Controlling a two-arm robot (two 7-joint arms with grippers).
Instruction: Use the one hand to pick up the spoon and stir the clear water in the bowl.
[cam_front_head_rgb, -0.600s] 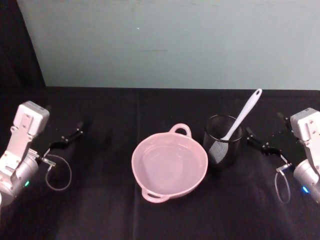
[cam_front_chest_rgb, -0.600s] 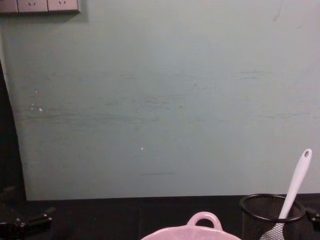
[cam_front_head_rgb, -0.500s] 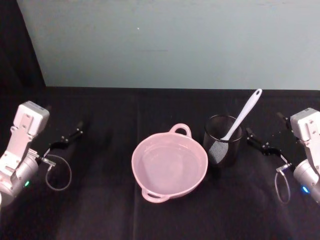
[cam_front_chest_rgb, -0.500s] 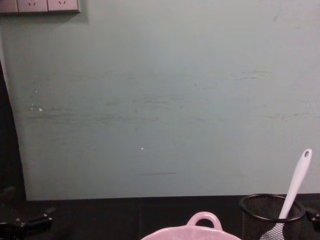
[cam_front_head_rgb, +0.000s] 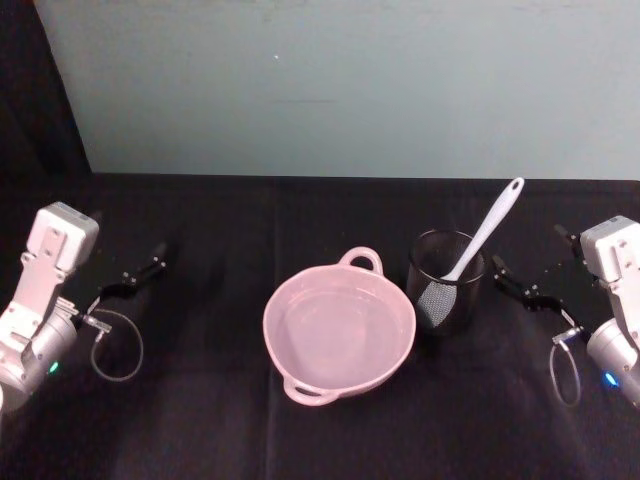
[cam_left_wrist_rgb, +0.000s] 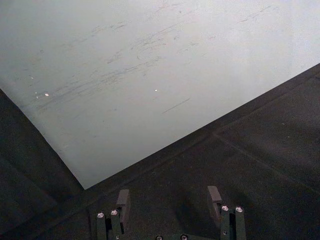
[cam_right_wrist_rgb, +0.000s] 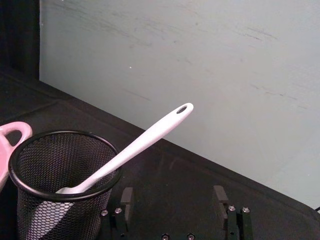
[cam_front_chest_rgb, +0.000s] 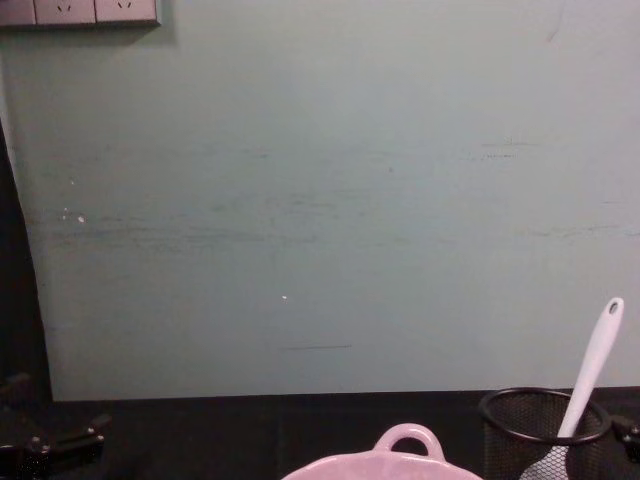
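Note:
The pale pink bowl (cam_front_head_rgb: 338, 335) sits at the table's middle with clear water in it; its loop handle (cam_front_chest_rgb: 405, 440) shows in the chest view. The white spoon (cam_front_head_rgb: 485, 232) stands head-down in a black mesh cup (cam_front_head_rgb: 447, 280) just right of the bowl, its handle leaning up and to the right (cam_right_wrist_rgb: 145, 137) (cam_front_chest_rgb: 595, 370). My right gripper (cam_front_head_rgb: 520, 285) (cam_right_wrist_rgb: 172, 196) is open a little right of the cup, holding nothing. My left gripper (cam_front_head_rgb: 135, 275) (cam_left_wrist_rgb: 168, 197) is open far to the left, over bare cloth.
A black cloth covers the table (cam_front_head_rgb: 200, 420). A pale green wall (cam_front_head_rgb: 340, 90) rises behind it. Cable loops hang by both wrists (cam_front_head_rgb: 118, 345) (cam_front_head_rgb: 563, 375). Open cloth lies between the left gripper and the bowl.

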